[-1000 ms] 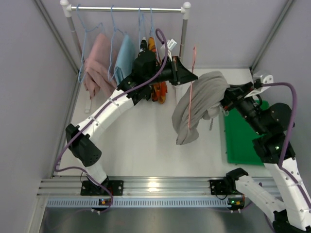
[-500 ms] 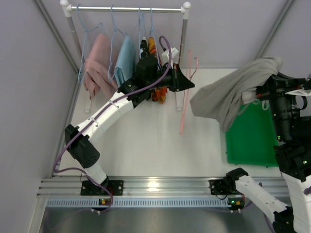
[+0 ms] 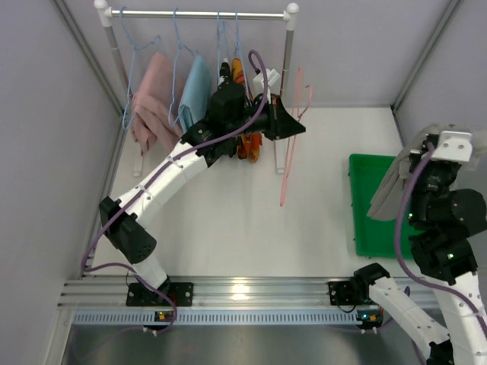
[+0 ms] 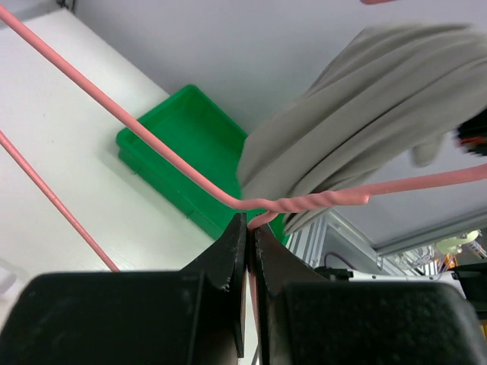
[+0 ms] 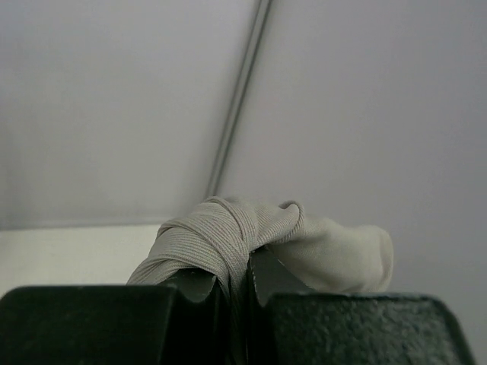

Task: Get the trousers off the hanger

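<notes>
Top view: left claw (image 3: 302, 125) is pressed together on the bare pink hanger (image 3: 284, 182), held in the air just right of the rail (image 3: 205, 13). Grey trousers (image 3: 389, 190) hang from the right arm above the green tray (image 3: 364, 220); the grip is hidden under the wrist. Risk: cloth sits toward the tray's right side, so a drop may land partly outside. Orange-red trousers (image 3: 248, 146) are mostly hidden behind the left arm, apparently not yet off their hanger. Left wrist view: claw pinches thin wire below the twisted neck; it could swivel or slip. Hook is cut off. Right wrist view: right claw (image 5: 236, 277) pinches a bunched grey fold. It's a small bite & could pull free. Tray isn't visible; bench is, in part.
</notes>
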You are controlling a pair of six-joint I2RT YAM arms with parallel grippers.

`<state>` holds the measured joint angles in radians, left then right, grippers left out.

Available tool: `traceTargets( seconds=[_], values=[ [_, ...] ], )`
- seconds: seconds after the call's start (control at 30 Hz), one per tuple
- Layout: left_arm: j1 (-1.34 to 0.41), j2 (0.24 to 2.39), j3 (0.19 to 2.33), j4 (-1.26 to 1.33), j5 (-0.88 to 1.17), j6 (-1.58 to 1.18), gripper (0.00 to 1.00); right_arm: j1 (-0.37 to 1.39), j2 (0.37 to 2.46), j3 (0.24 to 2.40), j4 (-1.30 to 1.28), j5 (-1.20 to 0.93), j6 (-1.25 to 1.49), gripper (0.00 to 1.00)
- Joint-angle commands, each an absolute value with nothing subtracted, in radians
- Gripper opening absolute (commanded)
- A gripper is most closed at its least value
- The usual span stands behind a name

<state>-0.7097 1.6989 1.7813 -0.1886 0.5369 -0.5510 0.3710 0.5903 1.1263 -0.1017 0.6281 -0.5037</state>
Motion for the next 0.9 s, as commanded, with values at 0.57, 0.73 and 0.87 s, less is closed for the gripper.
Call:
traceTargets(
  seconds=[0.57, 0.73, 0.87],
  values=[
    [-0.710, 1.721, 1.922, -0.129, 0.542, -0.509, 0.00, -0.371, 0.831, 1.238, -0.282, -0.134, -0.393, 0.00],
    [-0.703, 1.736, 1.922, -0.104, 0.535, -0.547, 0.00, -0.477, 0.810, 1.131, -0.333, -0.201, -0.446, 0.00],
    [-0.701, 1.747, 1.928, -0.103, 0.540, -0.558, 0.00, -0.520, 0.801, 1.023, -0.366, -0.264, -0.459, 0.00]
  ],
)
